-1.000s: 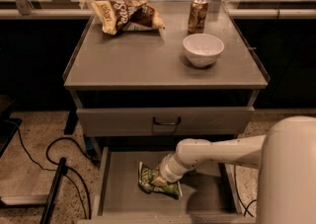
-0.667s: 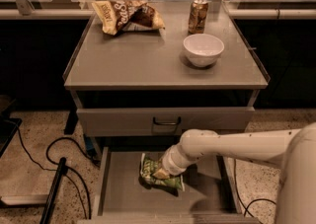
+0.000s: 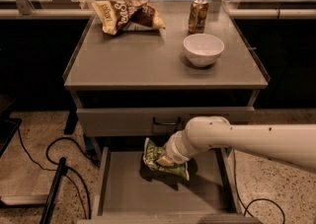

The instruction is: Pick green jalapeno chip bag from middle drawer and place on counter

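Observation:
The green jalapeno chip bag (image 3: 151, 155), crinkled green foil, hangs a little above the floor of the open middle drawer (image 3: 123, 196) and casts a shadow on it. My gripper (image 3: 164, 161) reaches in from the right on a white arm and is shut on the bag's upper middle. The wrist hides part of the bag. The counter (image 3: 133, 60) is the flat grey top of the cabinet above.
On the counter are a brown-and-yellow chip bag (image 3: 129, 16) at the back left, a soda can (image 3: 198, 16) at the back right and a white bowl (image 3: 203, 49) in front of the can. A closed drawer front with a black handle (image 3: 165, 121) sits just above the gripper. Cables (image 3: 44, 159) lie on the floor at left.
The gripper has risen with the green bag, which has left the drawer floor and moved up toward the closed drawer front. The arm has swung slightly higher.

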Tool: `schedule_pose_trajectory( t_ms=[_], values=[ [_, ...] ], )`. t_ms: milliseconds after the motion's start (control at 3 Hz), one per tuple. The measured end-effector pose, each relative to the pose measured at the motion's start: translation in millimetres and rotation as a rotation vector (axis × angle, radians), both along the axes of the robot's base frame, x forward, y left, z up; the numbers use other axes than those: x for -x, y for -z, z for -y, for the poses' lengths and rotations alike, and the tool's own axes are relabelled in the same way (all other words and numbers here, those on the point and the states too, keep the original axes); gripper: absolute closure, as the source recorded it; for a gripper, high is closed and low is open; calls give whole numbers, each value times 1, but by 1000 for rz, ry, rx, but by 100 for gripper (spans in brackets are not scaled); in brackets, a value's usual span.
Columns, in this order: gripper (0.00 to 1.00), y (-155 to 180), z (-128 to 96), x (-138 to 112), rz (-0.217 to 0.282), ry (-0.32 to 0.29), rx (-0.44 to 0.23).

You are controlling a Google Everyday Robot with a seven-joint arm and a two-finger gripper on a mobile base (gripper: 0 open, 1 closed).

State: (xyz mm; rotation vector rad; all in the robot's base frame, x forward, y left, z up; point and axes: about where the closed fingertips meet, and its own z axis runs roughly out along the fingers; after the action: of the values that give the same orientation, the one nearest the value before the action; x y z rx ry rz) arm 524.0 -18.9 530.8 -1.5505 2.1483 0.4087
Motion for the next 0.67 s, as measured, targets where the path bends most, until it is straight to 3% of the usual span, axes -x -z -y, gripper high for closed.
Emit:
schedule_pose_trajectory(
  t_ms=[667],
  values=[
    [100,-10,4,6,-5,12,5]
  ],
)
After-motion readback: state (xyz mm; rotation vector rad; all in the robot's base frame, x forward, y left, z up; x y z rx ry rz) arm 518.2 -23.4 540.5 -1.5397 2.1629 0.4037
